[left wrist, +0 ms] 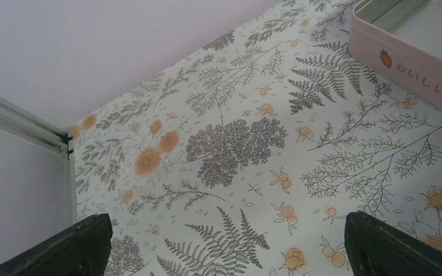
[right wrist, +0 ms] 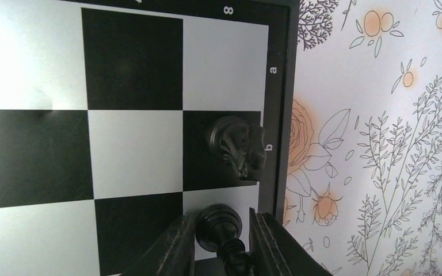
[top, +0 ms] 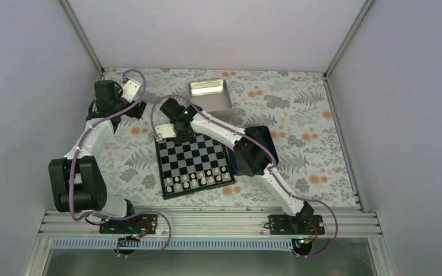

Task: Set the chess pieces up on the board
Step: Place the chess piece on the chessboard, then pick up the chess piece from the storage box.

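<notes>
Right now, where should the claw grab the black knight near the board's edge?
Probably from above, pinching the knight across its flat-sided head: it looks upright on its square, and the board rim and another black piece crowd a sideways approach.

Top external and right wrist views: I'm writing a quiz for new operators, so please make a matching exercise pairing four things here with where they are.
Things:
1. black knight
2. round-headed black piece
3. metal tin
4. cream-white pieces

Places:
A. the two near rows of the board
B. between the fingers of the right gripper
C. a dark square at the board's edge
D. on the table, beyond the board's far edge

Pairs: 1-C, 2-B, 3-D, 4-A
</notes>
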### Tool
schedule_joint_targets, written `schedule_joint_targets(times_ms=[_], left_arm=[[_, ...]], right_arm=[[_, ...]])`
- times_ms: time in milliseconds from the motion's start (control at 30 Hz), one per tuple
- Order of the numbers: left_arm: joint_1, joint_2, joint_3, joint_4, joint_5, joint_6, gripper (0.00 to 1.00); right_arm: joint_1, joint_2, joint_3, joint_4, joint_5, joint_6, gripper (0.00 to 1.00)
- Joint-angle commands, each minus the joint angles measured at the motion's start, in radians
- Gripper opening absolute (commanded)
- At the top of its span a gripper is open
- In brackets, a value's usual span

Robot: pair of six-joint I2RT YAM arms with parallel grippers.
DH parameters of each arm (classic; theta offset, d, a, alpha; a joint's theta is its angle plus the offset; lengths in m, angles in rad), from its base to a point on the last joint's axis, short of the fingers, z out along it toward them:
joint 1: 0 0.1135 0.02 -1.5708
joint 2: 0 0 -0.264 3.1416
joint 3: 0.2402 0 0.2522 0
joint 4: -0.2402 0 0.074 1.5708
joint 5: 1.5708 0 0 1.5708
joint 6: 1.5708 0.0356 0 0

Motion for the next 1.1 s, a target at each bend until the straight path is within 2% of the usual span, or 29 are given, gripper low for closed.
schedule_joint_targets(times_ms=[0, 167, 300, 467, 600, 733, 800, 933, 1067], left_arm=[[0.005, -0.033, -0.009, -0.004, 0.014, 0.014, 1.00], [0.005, -0.031, -0.002, -0.005, 0.017, 0.008, 1.00], [0.005, -0.028, 0.007, -0.011, 0.019, 0.003, 1.00], [0.005, -0.028, 0.017, -0.016, 0.009, 0.006, 1.00], [0.005, -0.019, 0.028, -0.015, 0.007, 0.003, 1.00], [0.005, 0.011, 0.054, -0.016, 0.024, -0.017, 1.00], [0.003, 0.032, 0.071, -0.013, 0.038, -0.030, 1.00], [-0.032, 0.071, 0.076, 0.032, -0.004, -0.039, 1.00], [-0.075, 0.112, 0.085, 0.028, -0.046, -0.030, 1.00]], right_arm=[[0.002, -0.068, -0.004, -0.003, -0.034, 0.014, 0.28], [0.001, -0.123, -0.045, 0.031, -0.024, 0.028, 0.30], [-0.005, -0.156, -0.063, 0.045, -0.016, 0.031, 0.36], [-0.043, -0.289, -0.094, -0.041, -0.038, 0.049, 0.41], [-0.126, -0.420, -0.183, -0.119, -0.037, 0.073, 0.43], [-0.264, -0.560, -0.333, -0.232, -0.063, 0.082, 0.44], [-0.312, -0.633, -0.465, -0.277, -0.064, 0.080, 0.45], [-0.375, -0.790, -0.723, -0.224, -0.018, 0.096, 0.45], [-0.422, -0.840, -0.867, -0.207, -0.013, 0.119, 0.45]])
